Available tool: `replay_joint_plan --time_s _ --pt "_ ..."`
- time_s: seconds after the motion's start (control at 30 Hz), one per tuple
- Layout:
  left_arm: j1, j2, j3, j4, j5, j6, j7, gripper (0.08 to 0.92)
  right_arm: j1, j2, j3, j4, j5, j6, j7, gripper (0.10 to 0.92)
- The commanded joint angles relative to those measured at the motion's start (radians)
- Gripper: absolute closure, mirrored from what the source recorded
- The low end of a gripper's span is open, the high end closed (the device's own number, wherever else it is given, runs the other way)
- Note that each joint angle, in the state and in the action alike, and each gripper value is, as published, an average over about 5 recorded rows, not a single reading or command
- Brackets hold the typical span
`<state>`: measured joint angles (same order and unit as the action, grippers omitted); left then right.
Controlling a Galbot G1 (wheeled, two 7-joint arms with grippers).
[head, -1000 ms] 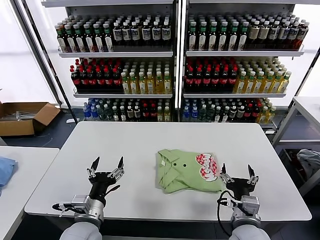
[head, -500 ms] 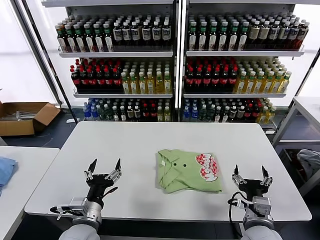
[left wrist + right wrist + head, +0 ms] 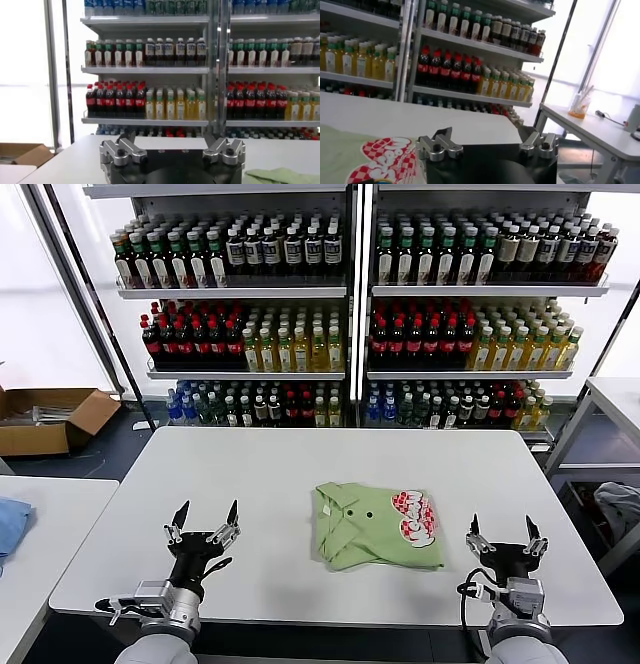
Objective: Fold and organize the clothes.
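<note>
Your left gripper (image 3: 204, 519) and right gripper (image 3: 507, 530) both stand spread wide and hold nothing, poised over the near edge of the table (image 3: 150, 484), 1 on each side of the shirt (image 3: 375, 526). The shirt lies folded in a compact block right of the table's middle, so the folding looks done. Compared with 1 second ago, both grippers have drawn back from it, the right 1 most.

The only lettering that shows is the red-and-white checkered graphic (image 3: 415, 519) on the folded green polo shirt (image 3: 375, 527), lying right of the middle of the surface (image 3: 300, 464). Its bubble letters cannot be made out as a word in either view. The labels on the bottles (image 3: 250, 344) on the far shelves are too small to read.
</note>
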<state>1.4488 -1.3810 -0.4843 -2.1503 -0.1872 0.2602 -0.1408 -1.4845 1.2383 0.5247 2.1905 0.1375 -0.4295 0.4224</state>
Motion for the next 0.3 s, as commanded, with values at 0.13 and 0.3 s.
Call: replay_joint_plan --time_s 0.13,0.3 --pt "0.002 -0.003 -0.001 0.002 0.003 0.003 0.006 0.177 -0.009 -0.007 0.007 0.001 0.000 -0.001 -0.002 0.203" --pt "0.009 -0.004 0.001 0.001 0.008 0.004 0.010 0.177 -0.013 -0.006 0.006 0.004 0.000 -0.001 -0.001 0.203"
